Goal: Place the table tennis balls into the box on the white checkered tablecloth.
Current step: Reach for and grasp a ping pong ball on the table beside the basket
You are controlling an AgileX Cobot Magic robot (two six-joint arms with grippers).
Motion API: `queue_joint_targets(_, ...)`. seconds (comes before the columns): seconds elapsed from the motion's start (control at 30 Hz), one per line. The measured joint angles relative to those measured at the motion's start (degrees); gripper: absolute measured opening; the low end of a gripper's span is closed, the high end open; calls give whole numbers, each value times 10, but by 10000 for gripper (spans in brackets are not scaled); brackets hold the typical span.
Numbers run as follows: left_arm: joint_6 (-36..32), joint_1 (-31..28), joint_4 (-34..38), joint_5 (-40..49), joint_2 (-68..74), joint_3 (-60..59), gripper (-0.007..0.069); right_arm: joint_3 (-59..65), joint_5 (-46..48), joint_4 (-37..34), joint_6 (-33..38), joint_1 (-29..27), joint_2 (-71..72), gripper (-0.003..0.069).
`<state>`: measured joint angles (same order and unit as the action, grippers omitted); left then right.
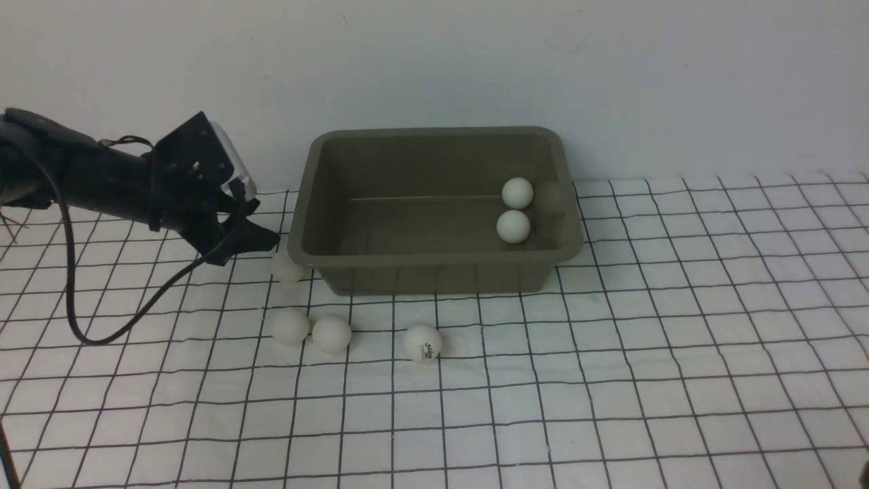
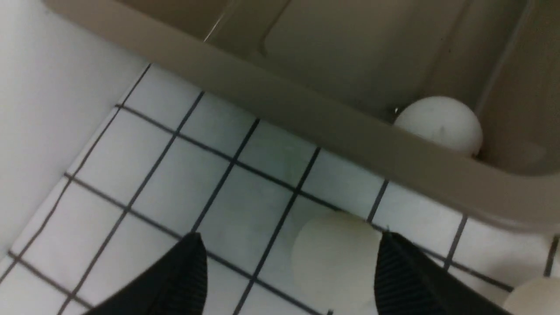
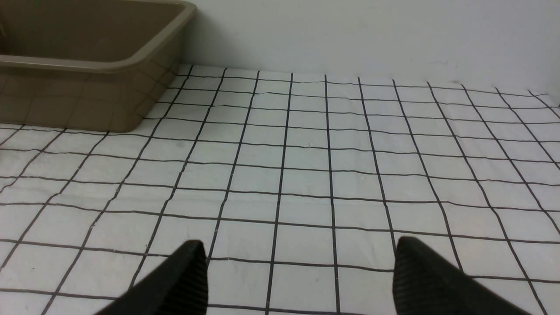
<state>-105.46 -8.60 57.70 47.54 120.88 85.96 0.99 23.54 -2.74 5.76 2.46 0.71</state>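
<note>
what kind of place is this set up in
Probably a robot test bench or lab: a black robot arm with a looping cable, a gridded white cloth and a plain pale wall behind.

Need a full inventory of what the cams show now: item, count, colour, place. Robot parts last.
balls in box: three visible, white, two toward the box's right end, one near its left front corner
balls on cloth: four visible, white; one near the box's left front corner, two side by side nearer the camera, one with dark print in front of the box
box: one, olive-grey, far part of the cloth
tablecloth: one, white with black grid lines, under everything
wall: one, pale grey, behind
left gripper: one, black, open, left of box
right gripper: one, black, open, over cloth
</note>
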Motion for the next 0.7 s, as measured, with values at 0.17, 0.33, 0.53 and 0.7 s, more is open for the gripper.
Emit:
queue_joint_targets(0.17,35,16,-30,15,23,29,461,0,0,0,0,0,0,515)
queue_joint_targets(0.33,62,18,-72,19,27,39,461,0,0,0,0,0,0,515)
queue_joint_targets(0.53,67,18,-76,34,27,40,461,0,0,0,0,0,0,515)
queue_joint_targets(0.7,79,19,-76,39,44,43,461,0,0,1,0,0,0,515)
